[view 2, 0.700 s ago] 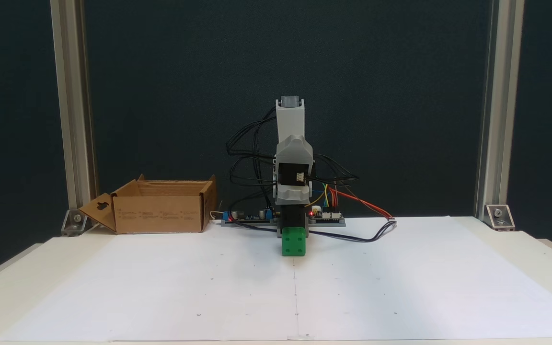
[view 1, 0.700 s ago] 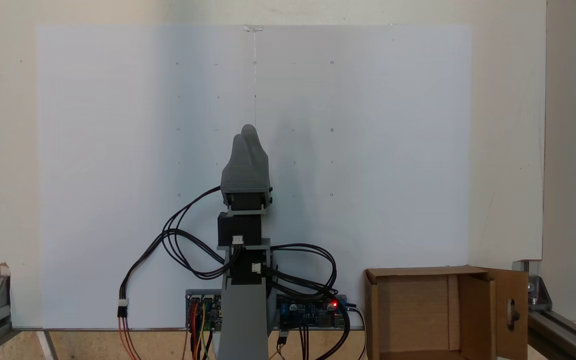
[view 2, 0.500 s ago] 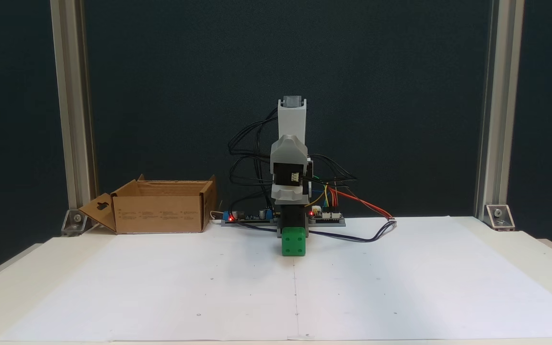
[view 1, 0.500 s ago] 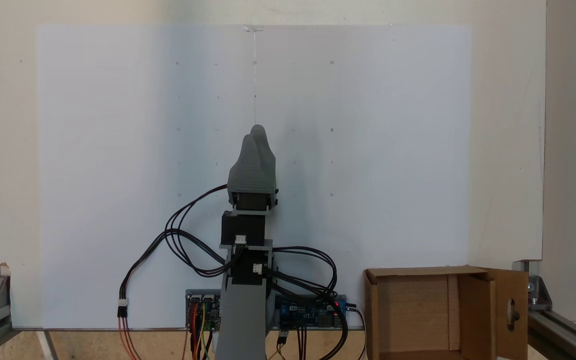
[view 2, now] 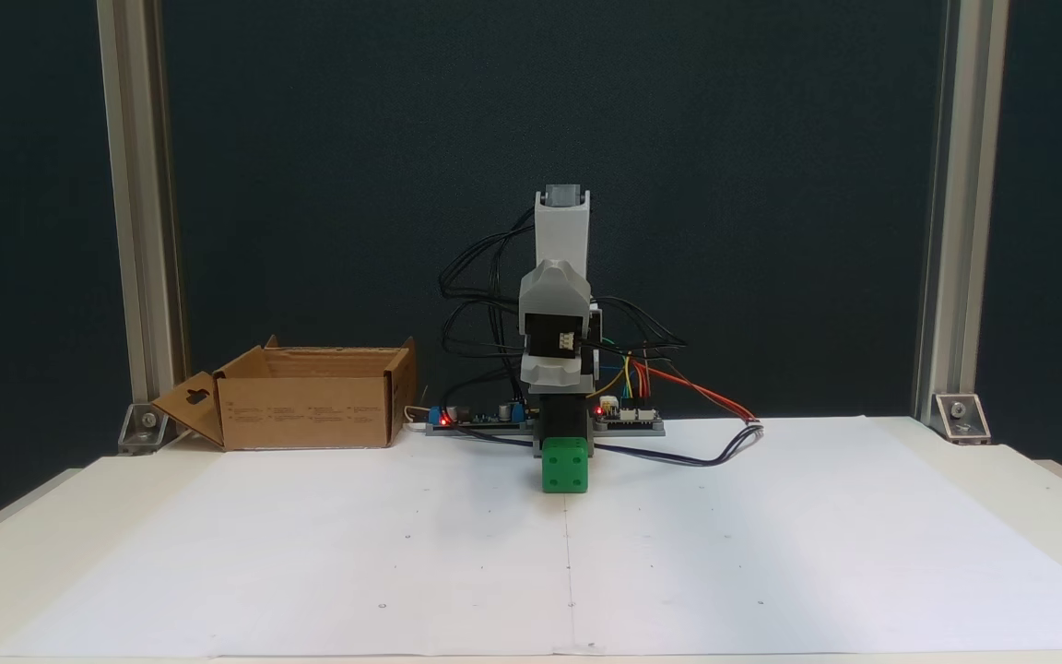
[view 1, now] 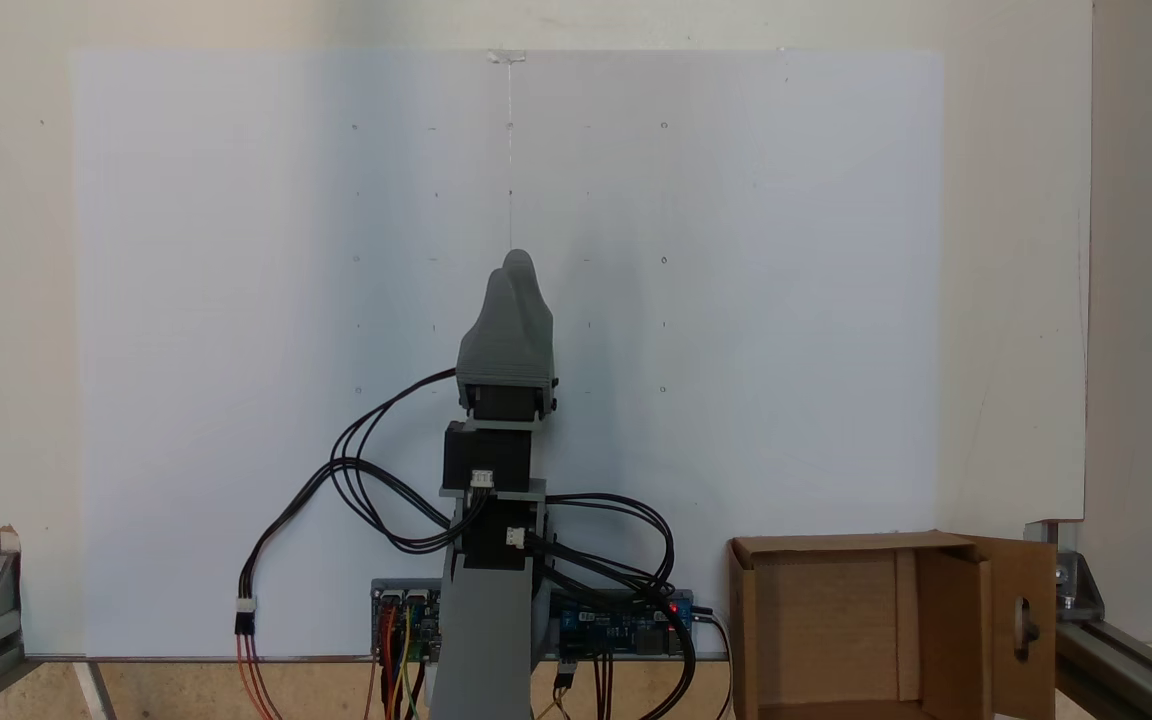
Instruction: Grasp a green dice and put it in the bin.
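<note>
The gripper (view 1: 513,262), its jaw state hidden, has edged rightward above the dice (view 2: 565,465) on the paper, lining up a grasp; the bin (view 2: 310,409) waits apart.

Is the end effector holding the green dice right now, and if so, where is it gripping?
Cannot be told. The green dice stands on the white paper in front of the arm; the end effector shows two gray tips from above, hiding any contact.
</note>
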Controlling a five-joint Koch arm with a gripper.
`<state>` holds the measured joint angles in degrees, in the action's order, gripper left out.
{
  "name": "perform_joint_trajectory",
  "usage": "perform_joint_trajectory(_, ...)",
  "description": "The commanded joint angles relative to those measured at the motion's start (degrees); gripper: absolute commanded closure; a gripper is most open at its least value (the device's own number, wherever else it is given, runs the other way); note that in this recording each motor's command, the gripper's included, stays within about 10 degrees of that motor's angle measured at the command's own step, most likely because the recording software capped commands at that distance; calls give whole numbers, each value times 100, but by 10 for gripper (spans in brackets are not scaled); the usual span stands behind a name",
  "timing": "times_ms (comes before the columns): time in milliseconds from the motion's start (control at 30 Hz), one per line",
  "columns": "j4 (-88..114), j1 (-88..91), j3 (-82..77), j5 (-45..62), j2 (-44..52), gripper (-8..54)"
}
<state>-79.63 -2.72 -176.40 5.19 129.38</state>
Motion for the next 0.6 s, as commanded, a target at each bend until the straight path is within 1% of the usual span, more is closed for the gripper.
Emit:
perform_joint_trajectory(0,-272,0,-272,105,615,11)
perform_joint_trajectory(567,-281,44,-272,123,615,14)
